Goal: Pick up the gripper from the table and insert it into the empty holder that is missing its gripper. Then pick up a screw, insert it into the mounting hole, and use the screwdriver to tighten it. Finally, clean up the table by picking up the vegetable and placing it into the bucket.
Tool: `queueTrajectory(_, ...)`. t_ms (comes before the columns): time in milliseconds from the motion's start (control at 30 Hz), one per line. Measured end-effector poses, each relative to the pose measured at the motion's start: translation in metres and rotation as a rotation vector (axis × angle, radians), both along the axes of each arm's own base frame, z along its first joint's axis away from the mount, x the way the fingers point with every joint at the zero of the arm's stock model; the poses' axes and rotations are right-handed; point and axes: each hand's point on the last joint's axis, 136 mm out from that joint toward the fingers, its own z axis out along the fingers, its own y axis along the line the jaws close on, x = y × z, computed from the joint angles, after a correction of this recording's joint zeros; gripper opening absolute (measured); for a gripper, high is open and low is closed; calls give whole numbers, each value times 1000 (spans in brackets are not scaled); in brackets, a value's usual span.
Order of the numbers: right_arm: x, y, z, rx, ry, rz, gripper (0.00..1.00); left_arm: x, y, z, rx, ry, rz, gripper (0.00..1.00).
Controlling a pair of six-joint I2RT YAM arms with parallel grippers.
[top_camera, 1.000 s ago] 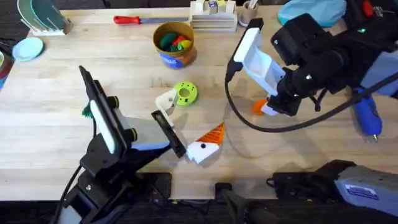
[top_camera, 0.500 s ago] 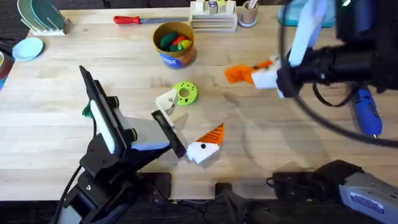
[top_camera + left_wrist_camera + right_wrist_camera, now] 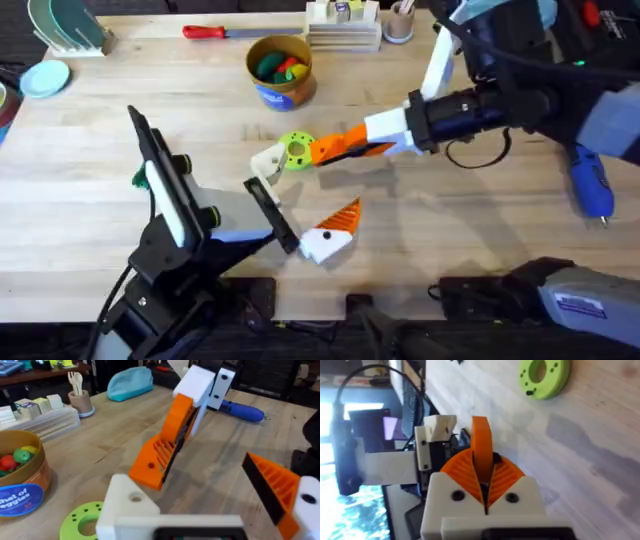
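My right gripper [image 3: 362, 140] reaches in from the right, shut on the orange wedge-shaped gripper [image 3: 328, 148]. The wedge [image 3: 481, 445] sticks out from between the ribbed pads. Its tip [image 3: 152, 462] hangs just above and beyond the white holder [image 3: 131, 505], not touching it. The holder [image 3: 268, 160] is one finger of my left gripper [image 3: 308, 187], which stands open. The other finger [image 3: 330, 235] carries an orange tip. The blue screwdriver [image 3: 590, 185] lies at the right. The bucket [image 3: 280, 88] stands at the back with vegetables in it. A green vegetable [image 3: 137, 178] peeks out behind my left arm.
A green disc [image 3: 296, 150] with holes lies right beside the holder. A red-handled screwdriver [image 3: 215, 32], a clear box [image 3: 343, 35] and a pen cup [image 3: 400, 25] line the back edge. Dishes [image 3: 45, 78] sit at the far left, a blue pouch [image 3: 130, 382] at the back right.
My right arm has swung from the right side to the middle and dropped lower, carrying the orange gripper up to the holder. The left arm has stayed still.
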Motion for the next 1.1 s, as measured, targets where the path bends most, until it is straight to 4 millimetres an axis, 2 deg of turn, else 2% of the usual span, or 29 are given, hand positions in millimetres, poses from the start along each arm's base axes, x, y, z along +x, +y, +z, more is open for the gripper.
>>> queueTrajectory(167, -6, 15, 10, 135, 88, 74, 8, 0, 0, 0, 0, 0, 0, 992)
queueTrajectory(333, -12, 25, 10, 209, 154, 136, 8, 0, 0, 0, 0, 0, 0, 993)
queueTrajectory(667, -12, 46, 21, 274, 118, 198, 8, 5, 3, 0, 0, 0, 33, 993)
queueTrajectory(900, -6, 50, 14, 271, 127, 189, 7, 7, 5, 0, -1, 4, 52, 993)
queueTrajectory(1100, 5, 65, -2, 310, 140, 222, 7, 12, 9, -1, -6, 17, 83, 993)
